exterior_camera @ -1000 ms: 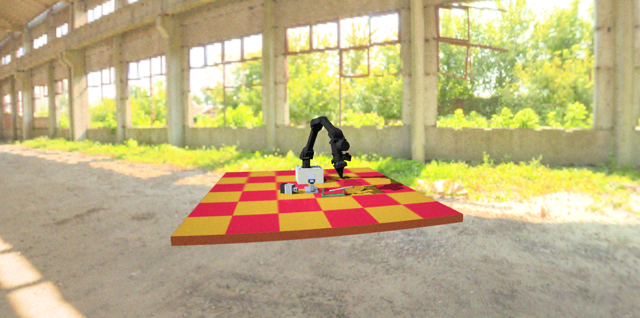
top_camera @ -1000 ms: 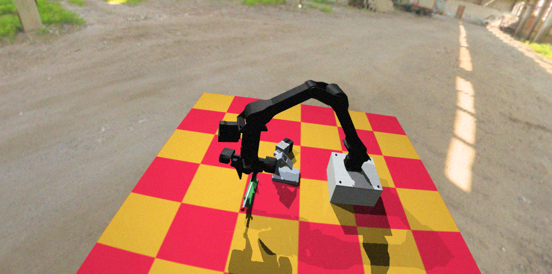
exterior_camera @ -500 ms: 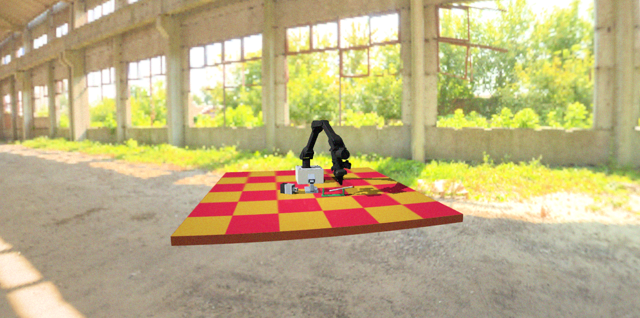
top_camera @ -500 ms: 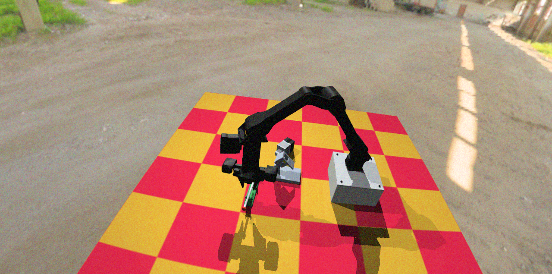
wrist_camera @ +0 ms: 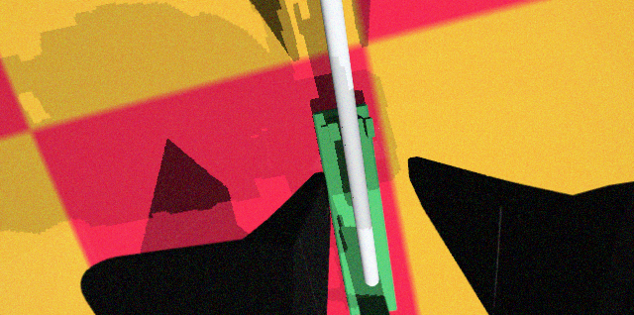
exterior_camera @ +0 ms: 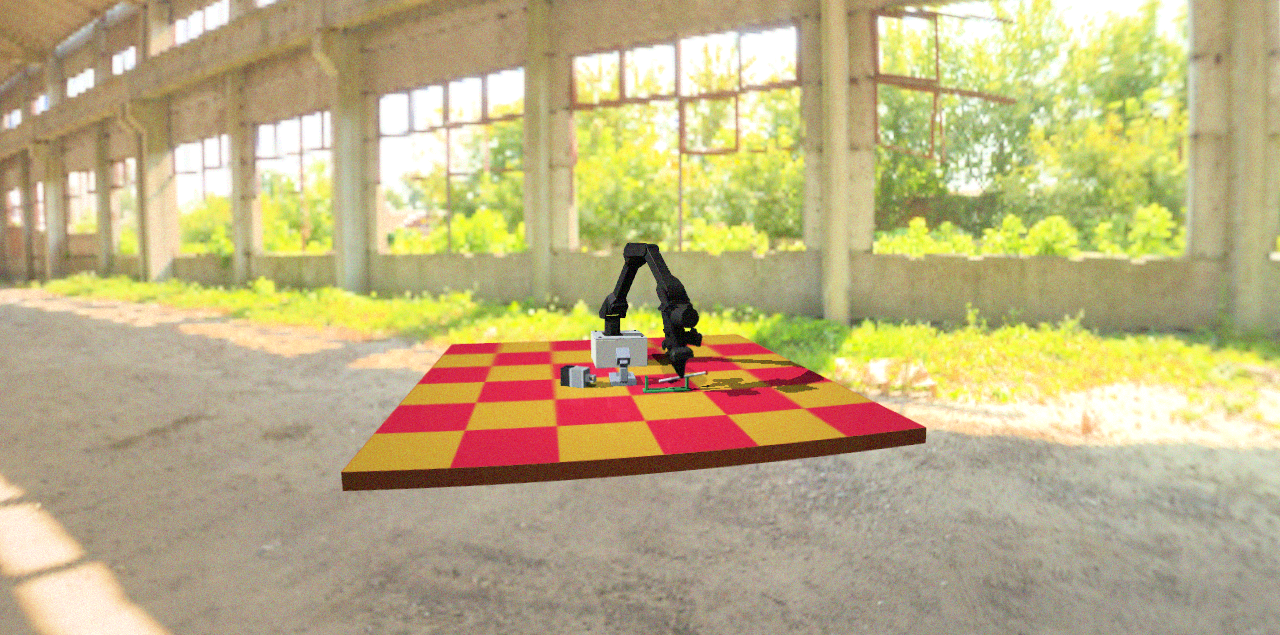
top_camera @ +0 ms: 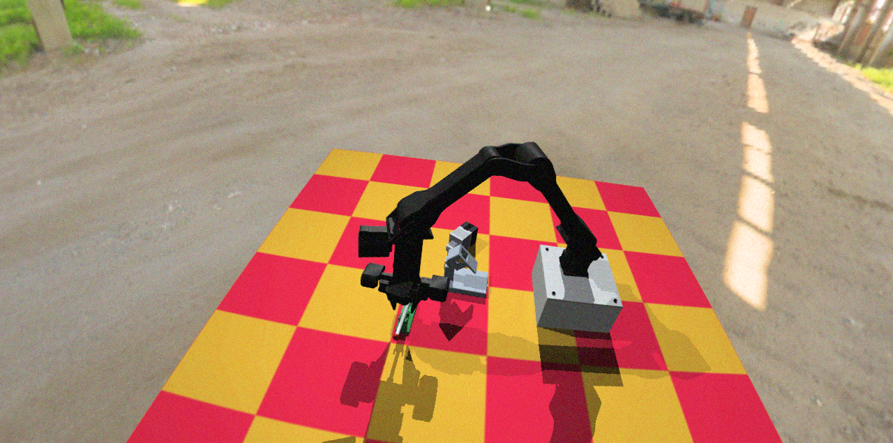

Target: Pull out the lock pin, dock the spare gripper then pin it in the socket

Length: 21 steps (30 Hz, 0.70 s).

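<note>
The white lock pin has a red head and lies aslant on a green rack, its head end higher and beyond the rack. My gripper is partly open, pointing down over the rack. In the wrist view the pin runs between its fingertips, with gaps to both; nothing is held. The grey mount stands beside the rack with its angled socket raised; no pin shows in it. The grey and black spare gripper lies beyond the mount.
The arm's white base box stands right of the mount in the top view. All stand on the red and yellow checkered table. The arm's shadows fall around the rack.
</note>
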{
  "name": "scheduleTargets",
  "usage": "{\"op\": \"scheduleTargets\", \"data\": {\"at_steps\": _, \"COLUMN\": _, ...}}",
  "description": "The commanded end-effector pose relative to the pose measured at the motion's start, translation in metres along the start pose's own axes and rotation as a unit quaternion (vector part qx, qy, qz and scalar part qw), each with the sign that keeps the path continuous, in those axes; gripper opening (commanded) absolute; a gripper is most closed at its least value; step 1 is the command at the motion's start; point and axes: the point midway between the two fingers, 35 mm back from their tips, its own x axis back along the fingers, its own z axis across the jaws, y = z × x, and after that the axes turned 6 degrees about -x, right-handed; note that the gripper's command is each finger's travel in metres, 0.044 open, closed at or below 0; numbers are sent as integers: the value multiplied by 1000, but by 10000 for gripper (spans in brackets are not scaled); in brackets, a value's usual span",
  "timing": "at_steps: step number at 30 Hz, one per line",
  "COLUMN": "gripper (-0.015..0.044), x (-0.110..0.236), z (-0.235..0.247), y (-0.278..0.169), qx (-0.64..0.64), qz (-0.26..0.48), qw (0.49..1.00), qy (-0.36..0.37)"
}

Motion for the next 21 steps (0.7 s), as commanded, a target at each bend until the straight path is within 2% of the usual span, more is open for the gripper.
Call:
{"op": "scheduleTargets", "data": {"at_steps": 1, "gripper": 180, "x": -10, "z": 3, "y": -4, "qx": -2, "qz": 5, "qw": 1000, "qy": 5}}
{"op": "scheduleTargets", "data": {"at_steps": 20, "gripper": 180, "x": -26, "z": 3, "y": -8, "qx": -2, "qz": 5, "qw": 1000, "qy": 5}}
{"op": "scheduleTargets", "data": {"at_steps": 21, "gripper": 154, "x": -26, "z": 3, "y": -8, "qx": -2, "qz": 5, "qw": 1000, "qy": 5}}
